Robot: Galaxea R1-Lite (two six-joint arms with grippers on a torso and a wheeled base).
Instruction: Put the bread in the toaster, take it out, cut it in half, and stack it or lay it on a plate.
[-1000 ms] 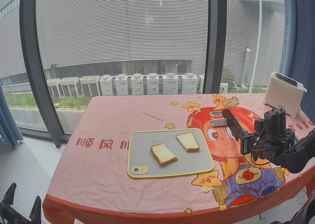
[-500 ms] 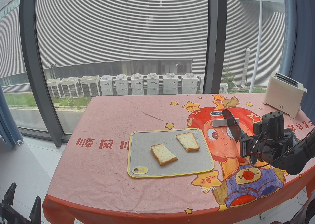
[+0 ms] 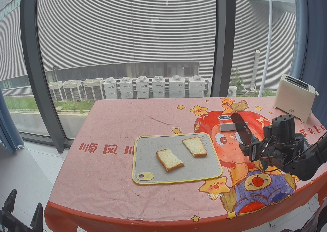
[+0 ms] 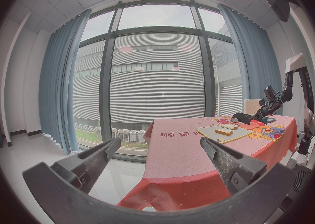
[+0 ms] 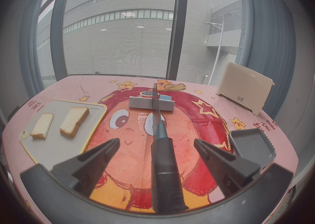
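The right arm comes in low over the near right corner of the pink cartoon-printed counter [image 3: 112, 175], its wrist turned toward the left and the far side. The right gripper [image 3: 251, 148] hovers over the printed face. Its fingers are spread apart on either side of the dark handle of the black-bladed knife [image 3: 242, 128], and the right wrist view shows a gap between the handle and each finger. The blade points toward the far side and a little left, crossing the small grey block [image 3: 227, 127] that stands beyond the gripper. I cannot tell whether the blade rests in the block.

To the left, the grey cutting board with a yellow rim [image 3: 207, 169] carries the cut bread: the near-left half [image 3: 169, 160] and the far-right half [image 3: 195, 146], lying apart. The cream toaster [image 3: 294, 97] stands at the far right corner. A dark grey rectangular tray [image 5: 252, 142] lies nearer than it, right of the gripper.

The left gripper [image 4: 159, 142] hangs low off the counter's near left corner, fingers wide apart.
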